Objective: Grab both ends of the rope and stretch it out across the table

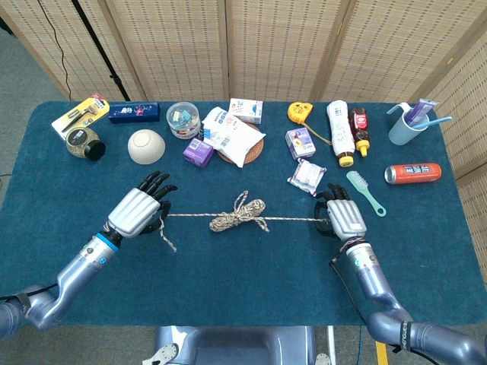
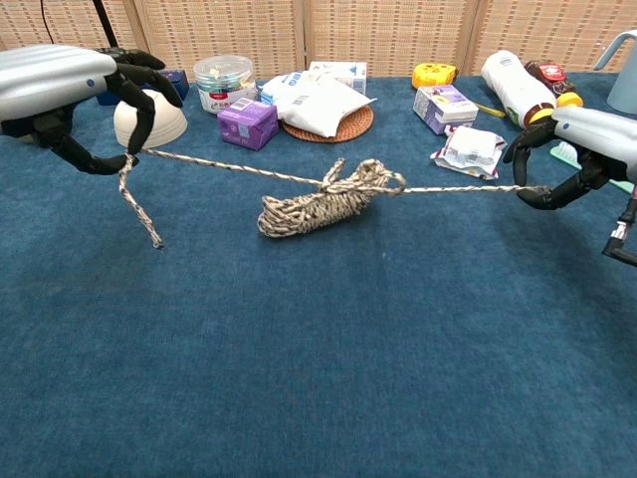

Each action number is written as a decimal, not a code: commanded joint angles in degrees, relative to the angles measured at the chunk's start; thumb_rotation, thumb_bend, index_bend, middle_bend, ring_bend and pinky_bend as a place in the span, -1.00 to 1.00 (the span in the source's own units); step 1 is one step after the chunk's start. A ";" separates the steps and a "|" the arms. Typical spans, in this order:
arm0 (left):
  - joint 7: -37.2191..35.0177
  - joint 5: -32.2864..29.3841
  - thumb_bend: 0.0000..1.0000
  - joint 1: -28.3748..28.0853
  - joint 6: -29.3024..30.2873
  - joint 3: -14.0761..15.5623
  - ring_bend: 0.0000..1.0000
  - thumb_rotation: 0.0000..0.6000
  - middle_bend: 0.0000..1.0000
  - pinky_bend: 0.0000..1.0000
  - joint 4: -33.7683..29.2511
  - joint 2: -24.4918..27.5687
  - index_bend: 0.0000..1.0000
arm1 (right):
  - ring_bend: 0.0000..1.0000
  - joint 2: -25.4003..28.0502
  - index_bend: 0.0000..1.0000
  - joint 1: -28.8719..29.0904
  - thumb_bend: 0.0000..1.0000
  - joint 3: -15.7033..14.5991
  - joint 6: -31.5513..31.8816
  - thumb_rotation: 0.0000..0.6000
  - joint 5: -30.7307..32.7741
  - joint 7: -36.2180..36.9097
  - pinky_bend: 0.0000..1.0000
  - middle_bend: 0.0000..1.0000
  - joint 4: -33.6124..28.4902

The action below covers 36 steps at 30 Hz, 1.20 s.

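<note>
Your left hand (image 1: 135,212) sits at the left of centre in the head view, its fingers (image 2: 134,100) pinched on the rope (image 1: 238,217) near one end; a short tail of the rope hangs below that grip, down toward the desk (image 1: 243,281); your right hand (image 1: 346,219) sits at the right of centre, its fingers (image 2: 532,194) curled round the other end, grasping it. Between your two hands the rope runs as a nearly straight line across the middle of the frame; at its midpoint a bundled knot of coils remains, lying on the blue cloth, with a small loop sticking up from it; in the chest view the strand on the left rises off the cloth toward your left hand.

Along the upper part of the head view stand other things: a cream bowl (image 1: 146,146) at upper left, just above your left hand; a purple box (image 1: 198,152) beside a white packet (image 1: 232,137) on a woven mat; a white bottle (image 1: 339,131) and a green brush (image 1: 365,192) at upper right, the brush near your right hand; a red can (image 1: 412,172) further right; a blue cup (image 1: 407,125) in the upper right corner.
</note>
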 commanded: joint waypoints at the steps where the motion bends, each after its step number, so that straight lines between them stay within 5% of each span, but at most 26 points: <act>1: -0.36 -0.63 -0.28 0.82 0.80 -0.58 -0.97 1.00 -0.55 -1.00 -0.25 1.46 0.54 | -0.99 0.45 0.31 -0.07 -0.15 0.12 0.22 1.00 -0.15 0.19 -1.00 -0.47 0.05; 36: -2.33 -5.37 -0.28 5.54 2.56 -3.62 -0.97 1.00 -0.55 -1.00 4.85 10.38 0.54 | -0.97 6.74 0.33 -1.75 -0.15 2.08 2.01 1.00 2.29 1.44 -1.00 -0.45 2.33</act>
